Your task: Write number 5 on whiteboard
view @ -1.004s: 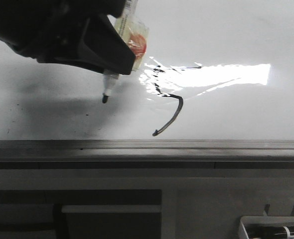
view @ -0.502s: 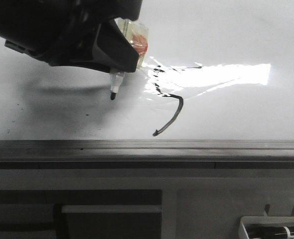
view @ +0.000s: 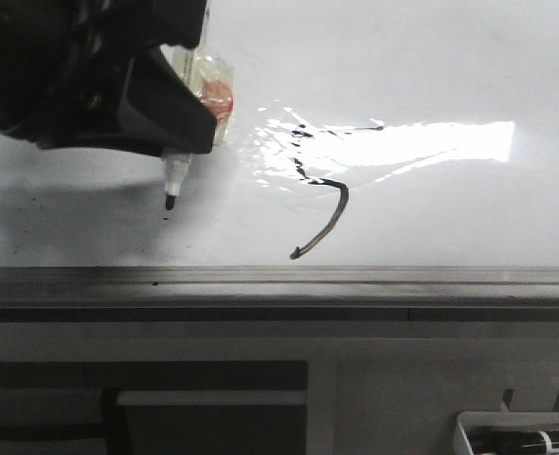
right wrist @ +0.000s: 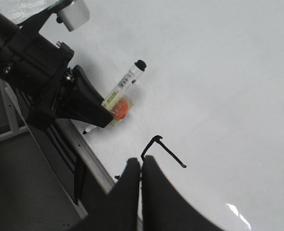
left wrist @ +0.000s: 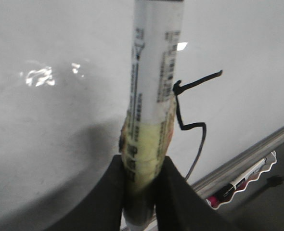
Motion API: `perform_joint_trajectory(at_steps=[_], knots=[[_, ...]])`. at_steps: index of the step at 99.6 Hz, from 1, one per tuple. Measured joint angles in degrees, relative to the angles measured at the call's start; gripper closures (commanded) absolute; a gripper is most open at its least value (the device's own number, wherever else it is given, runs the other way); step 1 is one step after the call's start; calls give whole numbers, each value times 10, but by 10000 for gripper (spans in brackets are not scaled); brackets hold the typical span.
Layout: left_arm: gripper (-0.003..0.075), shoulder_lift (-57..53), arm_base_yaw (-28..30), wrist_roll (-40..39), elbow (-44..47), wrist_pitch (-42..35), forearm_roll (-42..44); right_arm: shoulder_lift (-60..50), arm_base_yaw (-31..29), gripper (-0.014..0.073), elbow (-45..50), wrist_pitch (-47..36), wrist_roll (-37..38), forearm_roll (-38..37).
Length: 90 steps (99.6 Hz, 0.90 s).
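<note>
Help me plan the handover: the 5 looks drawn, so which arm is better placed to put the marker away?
Left. The left gripper is shut on the marker, tip lifted beside the 5 on the whiteboard. The right gripper is shut and holds nothing.

The number 5 (view: 322, 194), in thin black angular strokes with a curved tail, lies on the glossy whiteboard (view: 450, 57) near its grey frame edge.

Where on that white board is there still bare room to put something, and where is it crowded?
The whiteboard is bare to the right of the number 5, and also above its glare. A smaller bare strip lies between the 5 and the marker tip. The left side is crowded: the left gripper and its arm hang over it.
</note>
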Motion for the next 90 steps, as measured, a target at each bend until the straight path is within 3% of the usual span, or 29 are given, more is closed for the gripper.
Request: perform_joint_trajectory(at_steps=[39,90], knots=[[741,21,0,-2,39,-67,-35,0,0,634,0,-2,12,0],[717,48,-1,-4,37,-78,-43,0,0,634,0,-5,12,13]])
